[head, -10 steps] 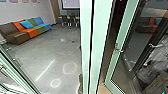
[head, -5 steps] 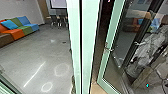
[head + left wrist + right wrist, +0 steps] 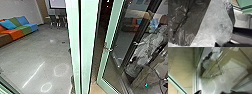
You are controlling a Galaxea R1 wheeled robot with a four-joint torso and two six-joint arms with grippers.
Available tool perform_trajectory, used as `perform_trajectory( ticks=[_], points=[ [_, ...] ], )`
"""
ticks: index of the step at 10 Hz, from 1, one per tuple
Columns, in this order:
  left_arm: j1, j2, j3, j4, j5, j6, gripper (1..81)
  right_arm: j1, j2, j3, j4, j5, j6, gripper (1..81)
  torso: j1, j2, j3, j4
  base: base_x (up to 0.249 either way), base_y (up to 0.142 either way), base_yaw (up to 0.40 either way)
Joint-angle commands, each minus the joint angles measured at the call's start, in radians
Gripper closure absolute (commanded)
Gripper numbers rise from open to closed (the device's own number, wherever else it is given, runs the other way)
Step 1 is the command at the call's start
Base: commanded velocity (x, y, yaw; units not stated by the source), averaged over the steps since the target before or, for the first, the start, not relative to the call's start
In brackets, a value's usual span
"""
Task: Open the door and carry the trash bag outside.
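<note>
Green-framed door (image 3: pixel 113 25) looks angled open, presumably so the trash bag (image 3: pixel 216 23) fits through. Can't tell if left pincer (image 3: pixel 222 44) or right pincer (image 3: pixel 215 92) is gripping anything, or how open.

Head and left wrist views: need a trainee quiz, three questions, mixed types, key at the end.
1. True or false: the couch has seats of more than one colour.
2. The handle sits on: A) the couch; B) the green-framed door; C) the floor.
3. Fill in: in the left wrist view, the clear plastic lies beside ____ plastic.

Key: 1 true; 2 B; 3 dark.
</note>
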Motion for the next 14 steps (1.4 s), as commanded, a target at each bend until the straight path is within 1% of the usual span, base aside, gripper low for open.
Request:
perform_trajectory(
  ticks=[1,3,5,7,8,11,13,14],
  points=[
    [-0.018,-0.001,0.012,0.005,0.067,0.002,81.1,0.150,-0.055,-0.009,-0.088,-0.035,-0.017,1.0,0.000,-0.001,0.000,0.000,0.000,0.000,0.000],
    [-0.019,-0.004,0.012,-0.001,0.065,0.000,81.1,0.238,-0.055,0.096,-0.098,-0.053,-0.018,1.0,0.000,-0.001,0.000,0.000,0.000,0.000,0.000],
    [-0.018,-0.001,0.012,-0.004,0.053,0.000,81.1,0.282,0.000,0.113,-0.099,-0.121,-0.023,1.0,0.000,-0.001,0.000,0.000,0.000,0.000,0.000],
    [-0.015,-0.009,0.020,-0.006,0.051,-0.003,81.1,0.315,0.059,0.088,-0.098,-0.147,-0.056,1.0,0.000,-0.001,0.000,0.000,0.000,0.000,0.000],
    [-0.016,-0.011,0.025,-0.006,0.051,-0.004,81.1,0.335,0.095,0.041,-0.099,-0.153,-0.085,1.0,0.000,-0.001,0.000,0.000,0.000,0.000,0.000],
    [-0.016,-0.023,0.052,-0.006,0.051,-0.004,81.1,0.428,0.176,-0.144,-0.121,-0.150,-0.210,1.0,0.000,-0.001,0.000,0.000,0.000,0.000,0.000],
    [-0.016,-0.026,0.054,-0.006,0.051,-0.004,81.1,0.469,0.219,-0.302,-0.130,-0.124,-0.300,1.0,0.000,-0.001,0.000,0.000,0.000,0.000,0.000],
    [-0.016,-0.026,0.052,-0.007,0.051,-0.006,81.1,0.483,0.239,-0.391,-0.128,-0.063,-0.331,1.0,0.000,-0.001,0.000,0.000,0.000,0.000,0.000]
  ],
)
